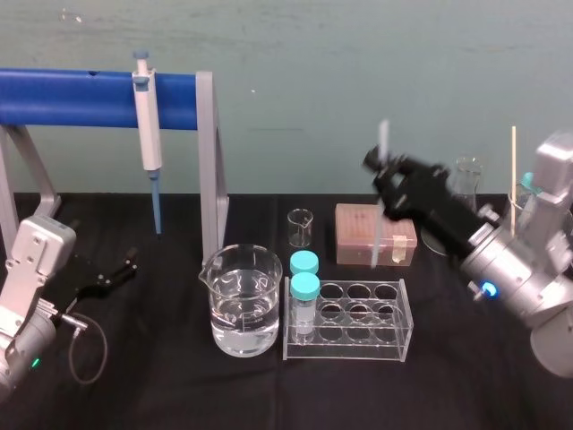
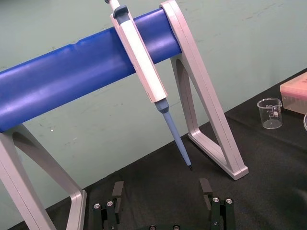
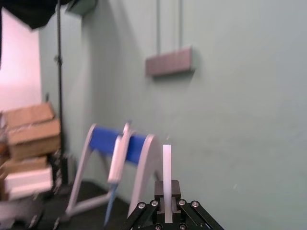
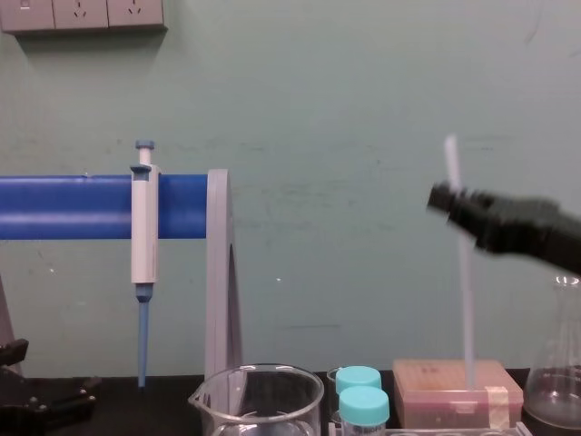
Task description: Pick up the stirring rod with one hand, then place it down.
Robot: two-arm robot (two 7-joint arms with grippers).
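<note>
Black-clothed table [image 1: 179,394]: right claw [image 1: 380,175] is clamping the long, thin translucent-white stirring rod [image 4: 466,300], holding it near-upright over the pink rectangular box [image 1: 354,235]. Left claw [image 1: 121,269] is idling low at table's left, fingers apart.

Blurred right tool [image 1: 378,166] (stirring rod [image 1: 376,240] too)
</note>
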